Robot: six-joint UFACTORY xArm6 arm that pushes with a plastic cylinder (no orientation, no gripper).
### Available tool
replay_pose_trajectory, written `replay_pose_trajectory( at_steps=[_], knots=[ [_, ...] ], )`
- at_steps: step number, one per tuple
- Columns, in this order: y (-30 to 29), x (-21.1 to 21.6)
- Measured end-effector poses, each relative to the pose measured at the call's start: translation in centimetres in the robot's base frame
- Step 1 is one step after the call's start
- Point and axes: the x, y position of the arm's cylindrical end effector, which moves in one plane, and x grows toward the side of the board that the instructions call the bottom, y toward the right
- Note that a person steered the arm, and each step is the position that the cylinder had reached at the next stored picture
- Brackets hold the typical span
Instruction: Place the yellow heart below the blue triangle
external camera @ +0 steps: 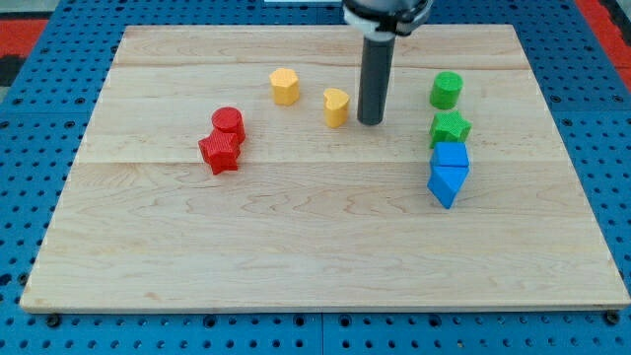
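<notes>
Lining up: my tip (371,121) is sitting just right of the yellow heart (336,106); no fingers showing; next, I'm judging, it's needing steering below the blue triangle (446,184) by the right edge.

Yellow heart (336,106), blue triangle (447,184), pale wood board (296,247)

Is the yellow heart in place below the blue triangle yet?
Not yet. The yellow heart block sits near the view's top, just left of my tip; the blue triangle block lies far right.
</notes>
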Motion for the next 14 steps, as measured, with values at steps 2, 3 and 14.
replay_pose_trajectory(
  at_steps=[2, 3, 14],
  knots=[
    [-10.2, 1.0],
    [-11.4, 5.3],
    [0.1, 14.0]
  ],
)
